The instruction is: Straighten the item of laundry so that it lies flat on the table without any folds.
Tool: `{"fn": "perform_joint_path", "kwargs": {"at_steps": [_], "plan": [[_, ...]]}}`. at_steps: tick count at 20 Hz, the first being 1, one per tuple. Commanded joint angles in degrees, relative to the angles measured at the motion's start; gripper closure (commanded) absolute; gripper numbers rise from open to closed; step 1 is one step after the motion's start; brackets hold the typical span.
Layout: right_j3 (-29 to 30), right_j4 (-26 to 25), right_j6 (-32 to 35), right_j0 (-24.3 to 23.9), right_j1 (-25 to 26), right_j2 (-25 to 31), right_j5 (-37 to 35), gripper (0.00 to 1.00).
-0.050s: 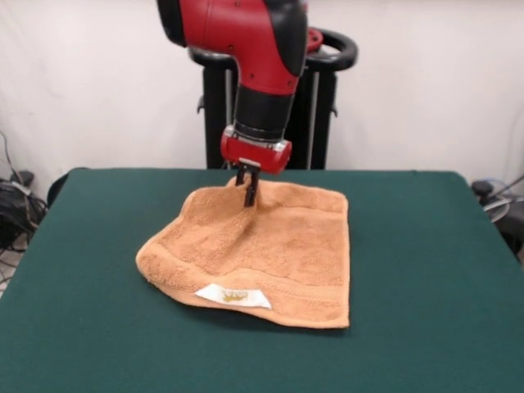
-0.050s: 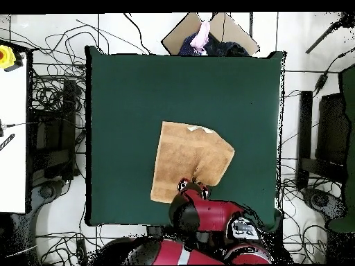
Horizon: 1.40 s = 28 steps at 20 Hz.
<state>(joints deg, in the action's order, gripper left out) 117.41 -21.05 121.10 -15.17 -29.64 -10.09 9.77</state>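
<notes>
Orange-tan towel (image 1: 262, 250) is lying mostly spread on the desk (image 1: 426, 246), its far edge bunching where the fingers (image 1: 249, 190) are pinching together.

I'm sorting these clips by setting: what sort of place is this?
Probably a robotics lab: a green-covered table holds only a towel, loose cables cover the floor around it, and a plain white backdrop hangs behind.
</notes>
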Motion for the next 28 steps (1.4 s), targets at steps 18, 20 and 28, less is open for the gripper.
{"fn": "perform_joint_path", "kwargs": {"at_steps": [18,20,28], "plan": [[0.9,-3.4,6.2,-2.6,-0.5,4.0,0.8,1.0],[0.7,-3.6,5.8,-2.4,-0.8,3.6,0.4,1.0],[-1.0,-4.7,4.3,-3.6,-2.4,2.8,-0.5,1.0]]}}
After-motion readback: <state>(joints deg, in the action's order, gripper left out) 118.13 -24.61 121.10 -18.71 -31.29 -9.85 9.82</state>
